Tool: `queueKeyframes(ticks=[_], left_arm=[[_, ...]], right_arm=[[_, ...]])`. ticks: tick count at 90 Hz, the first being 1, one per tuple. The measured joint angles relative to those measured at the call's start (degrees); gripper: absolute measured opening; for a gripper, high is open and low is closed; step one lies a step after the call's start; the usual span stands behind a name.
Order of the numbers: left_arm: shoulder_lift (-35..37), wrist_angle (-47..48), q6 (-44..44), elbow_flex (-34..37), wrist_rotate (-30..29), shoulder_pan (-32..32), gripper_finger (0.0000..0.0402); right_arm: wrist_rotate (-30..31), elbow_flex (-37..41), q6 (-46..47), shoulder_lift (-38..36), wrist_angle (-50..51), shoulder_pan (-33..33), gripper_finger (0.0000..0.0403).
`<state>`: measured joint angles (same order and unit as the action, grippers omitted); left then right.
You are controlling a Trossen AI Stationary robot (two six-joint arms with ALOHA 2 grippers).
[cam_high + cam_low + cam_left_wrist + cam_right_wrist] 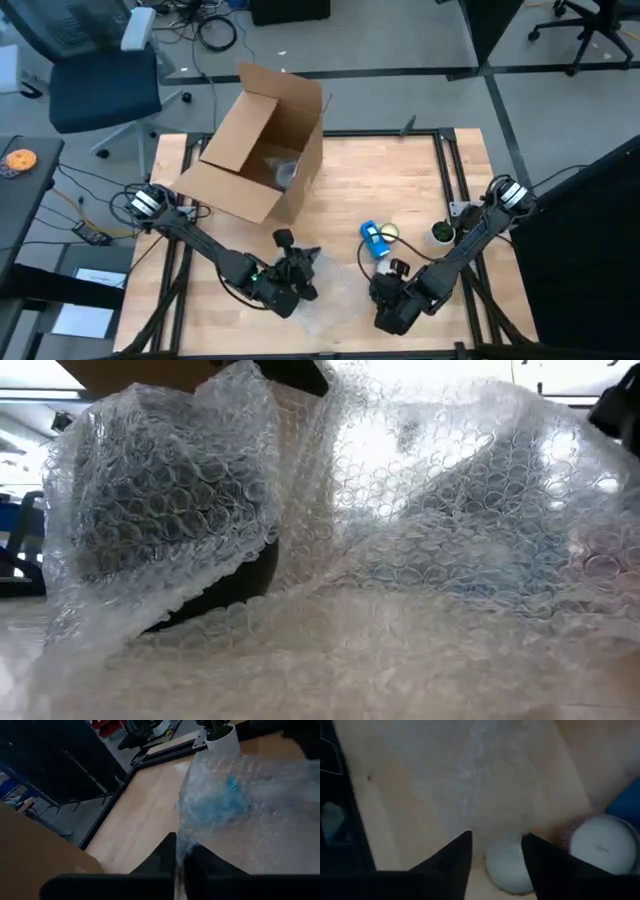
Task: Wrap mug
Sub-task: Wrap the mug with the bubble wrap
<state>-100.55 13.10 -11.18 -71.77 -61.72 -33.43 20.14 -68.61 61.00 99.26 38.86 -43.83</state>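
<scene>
A clear bubble wrap sheet (335, 292) lies on the table's near middle, and in the low view the bubble wrap (400, 530) fills the picture, raised at its left. My left gripper (297, 272) is shut on it. The blue mug (375, 240) lies on the table just beyond the sheet; in the left wrist view the mug (226, 800) shows through the lifted wrap. My right gripper (388, 300) hovers open near the sheet's right side. A small white round thing (507, 867) shows between its fingers; whether they touch it I cannot tell. My left gripper pinches the bubble wrap's left edge (179, 847) between its two shut fingers. That edge is lifted off the table and stands up past the fingers, while the rest of the sheet (260, 845) lies on the wood.
An open cardboard box (262, 150) stands upright at the far left of the table. A small white pot with a plant (441, 233) stands at the right, with a pale round lid (390, 231) beside the mug. Black frame rails (455, 170) run along the table's edges.
</scene>
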Motion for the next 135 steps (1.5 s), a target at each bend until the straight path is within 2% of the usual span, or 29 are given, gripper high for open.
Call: queueKeyframes(ticks=[15,20,43,62,70,92,110,119,129,135], left_arm=[[0.0,0.1,0.0,0.0,1.0,0.0,0.0000],[0.0,0.0,0.0,0.0,1.8,0.0,0.0000],[0.0,0.0,-1.3,0.0,4.9,0.0,0.0000],[0.0,0.5,-1.3,0.0,16.6,-0.2,0.0000],[0.0,0.9,-1.1,0.0,19.5,-0.8,0.0000],[1.3,5.7,0.2,0.0,20.5,-2.7,0.0000],[3.3,11.4,-3.0,-0.1,21.4,-4.4,0.0000],[3.5,12.6,-5.5,-0.1,25.1,-4.9,0.0000],[3.4,13.2,-8.4,-0.1,32.0,-5.0,0.0000],[3.4,14.0,-10.0,-0.1,33.4,-5.0,0.0000]], right_arm=[[-1.7,0.2,-4.6,0.0,-3.0,0.2,0.0021],[-2.1,0.2,-6.0,0.0,-4.1,0.2,0.0008],[-2.4,0.2,-11.1,0.0,-11.8,0.4,0.0002],[-2.4,0.2,-18.8,0.0,-21.7,1.5,0.0000],[-2.4,0.2,-22.1,0.0,-25.4,2.5,0.0000],[-3.9,0.2,-29.7,0.0,-33.3,5.7,0.0000],[-3.9,0.2,-34.7,0.0,-38.5,7.6,0.0000],[-3.9,0.2,-36.5,0.0,-40.5,8.5,0.0000],[-3.9,0.2,-38.3,0.0,-42.5,9.6,0.0000],[-3.9,0.2,-39.4,0.0,-44.1,10.3,0.0000]])
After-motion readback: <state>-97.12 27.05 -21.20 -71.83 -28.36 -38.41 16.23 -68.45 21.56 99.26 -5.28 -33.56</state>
